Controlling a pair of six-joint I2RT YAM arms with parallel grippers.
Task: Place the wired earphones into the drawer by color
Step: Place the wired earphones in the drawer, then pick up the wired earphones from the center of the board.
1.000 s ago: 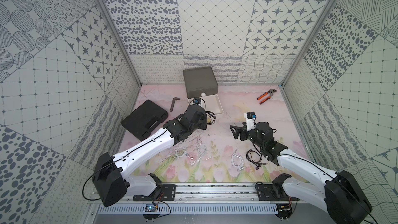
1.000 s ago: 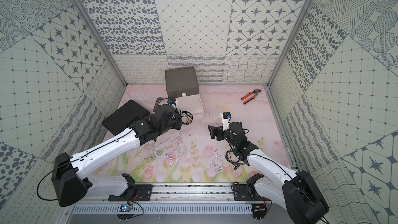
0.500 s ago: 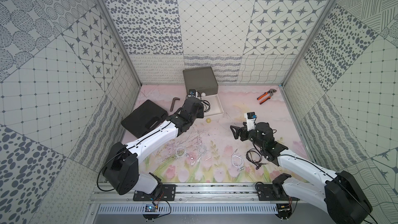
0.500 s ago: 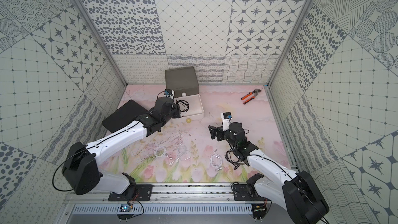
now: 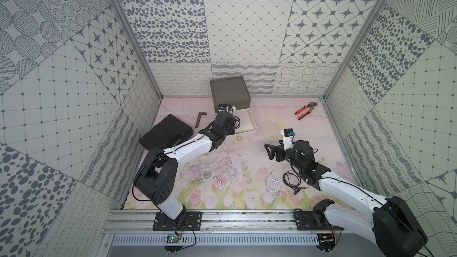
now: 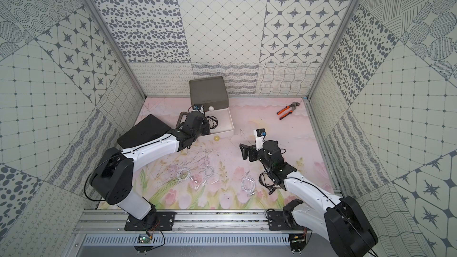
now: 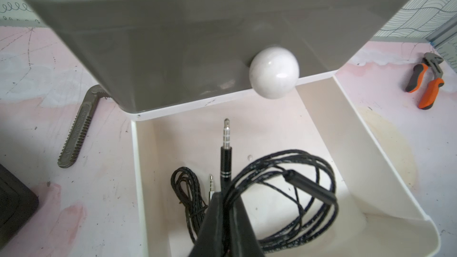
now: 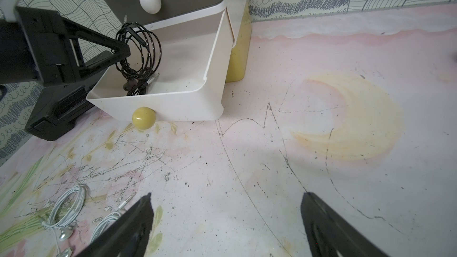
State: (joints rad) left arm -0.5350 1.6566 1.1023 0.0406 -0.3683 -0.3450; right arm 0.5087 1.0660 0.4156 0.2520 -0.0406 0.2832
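One black earphone coil (image 7: 306, 186) hangs pinched in the left tool (image 7: 226, 203) above the open white drawer (image 7: 358, 149) at 12 o'clock; it should lower before releasing, while the right tool (image 8: 227, 194) gapes empty.

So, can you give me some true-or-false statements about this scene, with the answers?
1. The left hand is shut on a black earphone coil over the open white drawer. True.
2. The right hand holds a white coil. False: it is open and empty.
3. The white drawer is empty. False: another black coil lies in it.
4. White coils lie on the mat. True.
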